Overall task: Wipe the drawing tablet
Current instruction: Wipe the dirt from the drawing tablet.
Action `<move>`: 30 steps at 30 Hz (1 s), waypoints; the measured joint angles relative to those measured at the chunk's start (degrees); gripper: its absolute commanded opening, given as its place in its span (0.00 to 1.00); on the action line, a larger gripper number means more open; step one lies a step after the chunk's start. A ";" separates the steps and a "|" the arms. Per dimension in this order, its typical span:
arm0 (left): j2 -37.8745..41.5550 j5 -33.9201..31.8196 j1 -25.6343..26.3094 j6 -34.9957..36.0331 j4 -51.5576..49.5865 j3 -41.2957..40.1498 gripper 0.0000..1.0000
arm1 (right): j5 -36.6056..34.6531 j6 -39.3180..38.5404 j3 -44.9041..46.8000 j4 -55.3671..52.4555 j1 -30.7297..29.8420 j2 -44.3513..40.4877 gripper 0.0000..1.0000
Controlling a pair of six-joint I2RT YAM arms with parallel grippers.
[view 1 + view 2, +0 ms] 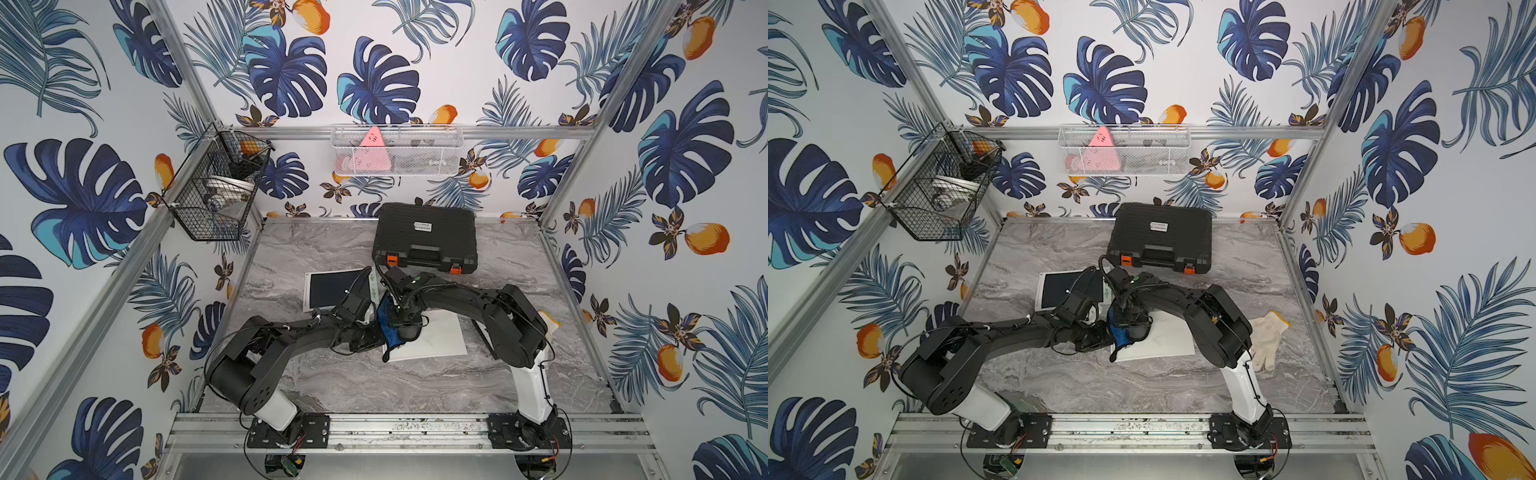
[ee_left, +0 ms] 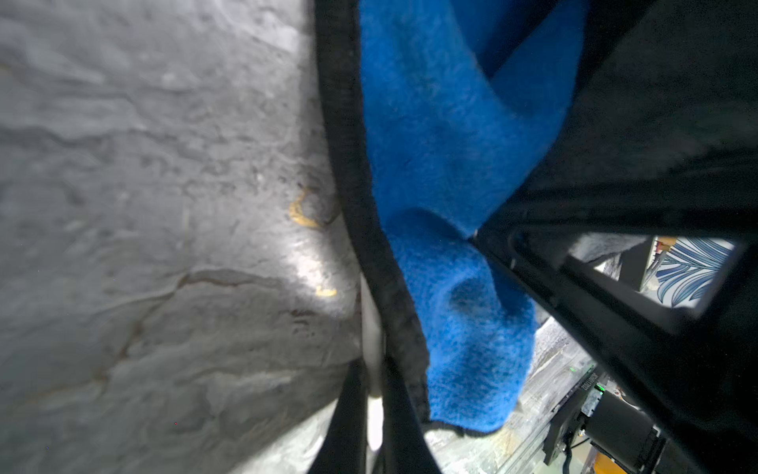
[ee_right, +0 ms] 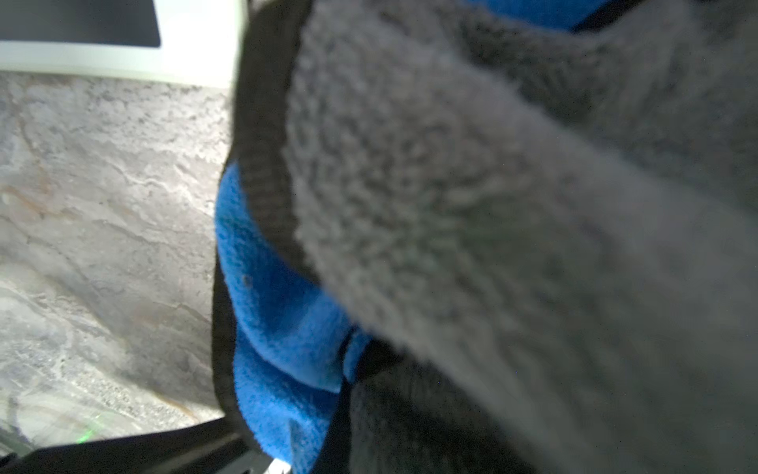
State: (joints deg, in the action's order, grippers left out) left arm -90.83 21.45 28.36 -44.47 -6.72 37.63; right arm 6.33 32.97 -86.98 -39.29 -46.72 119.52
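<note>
Your right gripper points down at the centre of both top views, jaws closed. The cloth is bunched up around it, so it appears to be gripping the cloth. In the right wrist view the cloth's grey fleecy side fills most of the frame, with the blue side and a black hem at the lower centre.

Your left gripper comes in from the left of the frame and meets the same bundle, also closed. In the left wrist view its two dark fingers sit at the bottom edge with a thin white sliver between them. You cannot tell what that sliver is, or whether the cloth is pinched there. The blue cloth hangs just beside them.

The drawing tablet lies flat on the marble table, up and to the left of the grippers. It has a white frame and a dark screen with no marks that you can make out. Its lower right corner is hidden by the left wrist and its cables. The right wrist view shows one corner at the upper left. The cloth's hem overlaps that corner in the picture, but actual contact cannot be judged.

A white sheet lies under and to the right of the grippers, its left part covered by cloth.
</note>
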 measured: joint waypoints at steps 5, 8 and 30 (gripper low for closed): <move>0.24 -0.07 -0.13 0.70 0.07 -0.20 0.07 | -0.90 -0.22 0.55 0.07 1.55 -0.57 0.03; 0.48 -0.24 -0.17 0.72 0.11 -0.42 0.07 | -1.81 -0.55 0.39 0.00 2.62 -0.52 0.02; 1.86 -2.12 -0.35 0.87 -0.39 -1.20 0.07 | -19.12 -2.36 16.41 -7.80 8.44 -39.80 0.00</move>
State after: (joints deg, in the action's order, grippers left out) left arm -88.97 19.33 28.01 -43.59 -7.11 36.42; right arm -12.80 30.61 -70.57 -47.09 -38.28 79.72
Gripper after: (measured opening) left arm 0.101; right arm 0.073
